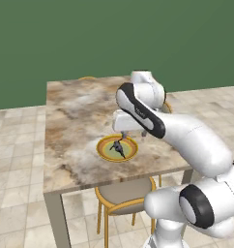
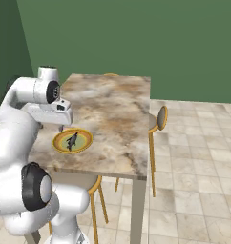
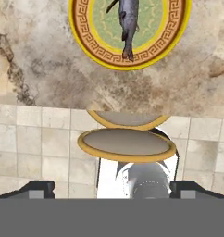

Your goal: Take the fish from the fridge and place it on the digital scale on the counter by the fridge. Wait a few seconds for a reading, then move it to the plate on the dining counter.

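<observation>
The small dark grey fish [image 1: 119, 147] [image 2: 72, 140] [image 3: 127, 23] lies in the middle of the round yellow plate [image 1: 103, 151] [image 2: 86, 143] [image 3: 86, 44], free of any grip. The plate rests near the front edge of the marbled dining counter [image 1: 75, 111] [image 2: 112, 105] [image 3: 40, 69]. My gripper [image 1: 132, 136] [image 2: 50, 127] [image 3: 115, 187] hangs well above the counter and off the plate, toward the counter's front edge, open, with nothing between its fingers. The fridge, the digital scale and the counter by the fridge are out of view.
A yellow-framed chair [image 1: 124, 191] [image 3: 125, 141] is tucked under the front edge below the plate. Another chair [image 2: 158, 119] stands at the table's right side. Beige floor tiles surround the table and a green wall rises behind it.
</observation>
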Robot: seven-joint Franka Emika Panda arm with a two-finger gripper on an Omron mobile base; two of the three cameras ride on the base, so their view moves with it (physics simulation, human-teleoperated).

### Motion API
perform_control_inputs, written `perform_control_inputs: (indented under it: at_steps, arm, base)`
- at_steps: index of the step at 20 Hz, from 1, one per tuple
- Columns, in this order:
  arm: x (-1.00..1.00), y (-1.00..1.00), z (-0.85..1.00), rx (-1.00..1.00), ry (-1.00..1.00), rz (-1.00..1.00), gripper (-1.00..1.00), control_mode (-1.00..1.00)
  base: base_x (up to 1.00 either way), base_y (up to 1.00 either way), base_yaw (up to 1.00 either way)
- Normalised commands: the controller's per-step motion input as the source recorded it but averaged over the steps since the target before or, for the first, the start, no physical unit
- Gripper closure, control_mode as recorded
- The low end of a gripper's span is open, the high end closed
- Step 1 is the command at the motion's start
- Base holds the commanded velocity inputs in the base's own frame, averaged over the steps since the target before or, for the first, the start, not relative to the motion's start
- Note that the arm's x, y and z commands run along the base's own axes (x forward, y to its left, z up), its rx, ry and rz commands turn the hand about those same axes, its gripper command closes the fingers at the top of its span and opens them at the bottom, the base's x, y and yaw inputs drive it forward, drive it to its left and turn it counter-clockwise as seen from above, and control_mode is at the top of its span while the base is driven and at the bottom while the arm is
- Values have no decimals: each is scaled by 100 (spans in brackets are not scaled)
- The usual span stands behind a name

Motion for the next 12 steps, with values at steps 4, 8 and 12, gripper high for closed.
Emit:
perform_control_inputs:
  at_steps: [4,8,12]
  arm:
    - [-100,-27,99,4,1,0,-100,-100]
    - [-100,-26,94,3,0,0,-100,-100]
    - [-100,-26,70,1,-4,0,-100,-100]
  base:
    - [0,0,0]
    - [0,0,0]
    - [0,0,0]
